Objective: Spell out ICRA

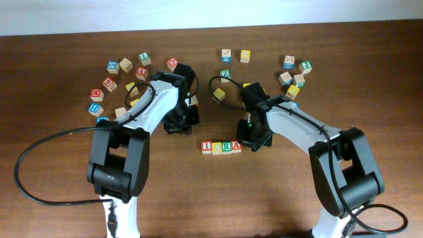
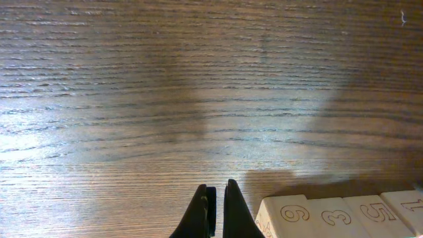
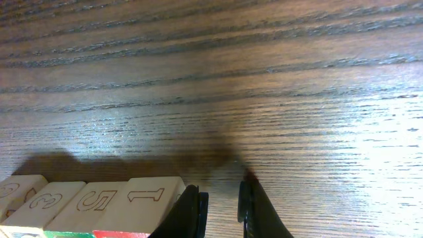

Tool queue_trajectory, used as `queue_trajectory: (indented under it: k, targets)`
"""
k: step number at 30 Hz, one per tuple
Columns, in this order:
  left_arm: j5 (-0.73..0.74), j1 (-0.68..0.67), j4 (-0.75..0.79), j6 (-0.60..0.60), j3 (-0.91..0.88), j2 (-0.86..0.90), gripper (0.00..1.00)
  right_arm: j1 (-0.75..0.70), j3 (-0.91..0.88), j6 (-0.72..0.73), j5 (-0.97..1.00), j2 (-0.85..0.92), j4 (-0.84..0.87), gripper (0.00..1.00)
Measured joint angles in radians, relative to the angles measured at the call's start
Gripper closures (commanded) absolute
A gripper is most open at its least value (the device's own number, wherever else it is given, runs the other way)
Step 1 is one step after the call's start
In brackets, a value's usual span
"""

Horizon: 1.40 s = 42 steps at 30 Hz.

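The four cubes (image 1: 221,147) sit in a row reading ICRA (looks done to me). My left gripper (image 2: 216,213) is closed, empty; my right gripper (image 3: 221,210) is a bit apart, empty.

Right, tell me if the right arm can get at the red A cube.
Probably yes: the right gripper hangs right beside the red A cube, jaws slightly apart, with nothing between gripper and cube.

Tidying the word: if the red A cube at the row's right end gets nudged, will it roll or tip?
Probably neither: the red A cube sits flat, square-faced, on the table, so it should slide. It looks like light wood, likely easy to shift. Touching the green R cube, it may shove that along.
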Motion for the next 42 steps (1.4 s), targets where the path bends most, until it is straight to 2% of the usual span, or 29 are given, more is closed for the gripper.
queue_trajectory:
  k: [1,2,4,11,16,26,42]
  targets:
    - [0.0,-0.002,0.008,0.0,0.0,0.0,1.0,0.0,0.0,0.004,0.0,0.0,0.001,0.64]
    - [0.0,-0.006,0.019,0.0,0.001,0.0,1.0,0.0,0.001,-0.001,0.0,0.0,0.0,0.6]
    - [0.0,-0.03,0.043,-0.003,0.005,0.0,1.0,-0.001,0.005,0.005,0.03,-0.003,0.0,0.6]
    - [0.001,-0.064,0.079,-0.031,0.006,0.0,1.0,-0.111,0.006,0.003,0.055,-0.004,-0.029,0.61]
    - [-0.032,-0.064,0.022,-0.032,0.007,0.0,1.0,-0.111,0.006,-0.005,0.067,-0.004,-0.038,0.67]
    - [-0.042,-0.131,0.052,-0.054,0.007,0.0,1.0,-0.111,0.006,-0.008,0.069,-0.004,-0.038,0.67]
    - [-0.042,-0.132,-0.02,-0.076,0.007,0.0,1.0,-0.111,0.006,-0.008,0.069,-0.004,-0.038,0.67]
